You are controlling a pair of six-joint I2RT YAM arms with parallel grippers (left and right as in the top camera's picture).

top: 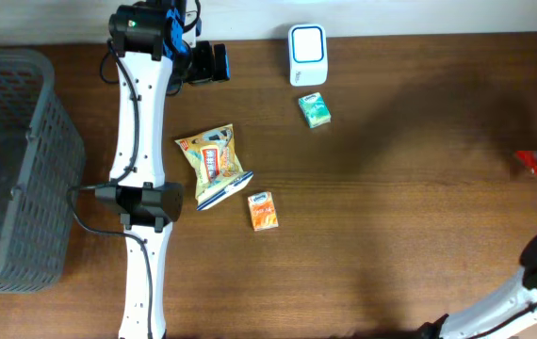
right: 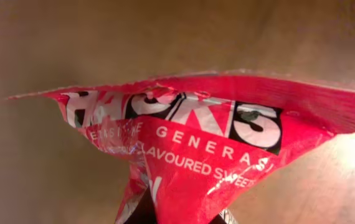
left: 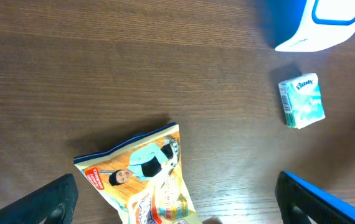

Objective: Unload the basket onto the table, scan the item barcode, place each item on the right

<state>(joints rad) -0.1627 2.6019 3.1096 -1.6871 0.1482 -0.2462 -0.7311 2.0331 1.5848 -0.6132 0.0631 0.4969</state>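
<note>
Red crinkly film sweet packet (right: 184, 149) fills the right wrist view, white lettering across it and its lower end pinched between the closed fingers of the right gripper (right: 177, 218); no barcode shows on this face. Overhead, that packet is only a red scrap at the frame's edge, well to the right of the white-and-blue box-shaped scanner (top: 306, 55) on the brown wooden table (top: 410, 235). Just below the scanner lies a small green tissue pack (top: 314, 110); further below and left sit a yellow printed snack bag (top: 214, 165) and a small orange carton (top: 264, 211), with a grey plastic basket (top: 9, 169) far to the left. Beside the scanner on its left hangs the left gripper (top: 207, 64). Its wrist view shows its fingers spread wide and empty above the snack bag, scanner and tissue pack, but nothing of the red packet. Only the overhead view gives the long gap to the scanner. My worry: held by so little thin film, the packet may sag, slip or crease, hiding the code from the scanner.
</note>
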